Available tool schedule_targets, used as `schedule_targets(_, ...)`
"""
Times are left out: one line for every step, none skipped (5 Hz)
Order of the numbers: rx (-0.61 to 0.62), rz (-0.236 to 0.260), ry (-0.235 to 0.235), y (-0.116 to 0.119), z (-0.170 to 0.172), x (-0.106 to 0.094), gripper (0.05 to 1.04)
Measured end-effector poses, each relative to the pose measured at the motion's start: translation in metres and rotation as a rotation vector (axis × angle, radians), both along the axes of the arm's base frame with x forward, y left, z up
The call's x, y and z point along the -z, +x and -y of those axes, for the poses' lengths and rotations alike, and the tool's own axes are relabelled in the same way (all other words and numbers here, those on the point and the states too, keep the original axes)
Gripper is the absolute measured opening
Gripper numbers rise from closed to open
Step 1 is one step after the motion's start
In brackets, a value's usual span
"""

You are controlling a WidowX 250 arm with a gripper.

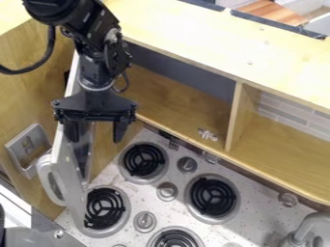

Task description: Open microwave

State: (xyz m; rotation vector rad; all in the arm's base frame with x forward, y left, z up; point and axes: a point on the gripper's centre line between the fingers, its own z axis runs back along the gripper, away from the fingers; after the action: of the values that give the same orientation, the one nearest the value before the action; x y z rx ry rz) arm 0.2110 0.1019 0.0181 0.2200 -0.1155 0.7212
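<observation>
microwave door point(75, 193): 8 o'clock, swung open | gripper point(95, 137): 9 o'clock, probably for pushing door | jaws: wide apart, holding nothing

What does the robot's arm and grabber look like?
The arm is black and chunky, with a shiny silver-grey ring near its wrist. A black cable loops out beside it. The gripper is black too: a wide bar with two prongs.

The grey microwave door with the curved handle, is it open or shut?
It is open: the door stands swung out from the light wooden shelf, over the speckled white stove top.
</observation>
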Motion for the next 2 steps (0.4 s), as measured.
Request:
schedule_targets(-0.002, -0.003, 0.004, -0.0014, -0.0018, -0.0018, 0.998)
schedule_targets(0.001, 0.006, 0.014, -0.0011, -0.0028, -0.0062, 0.998)
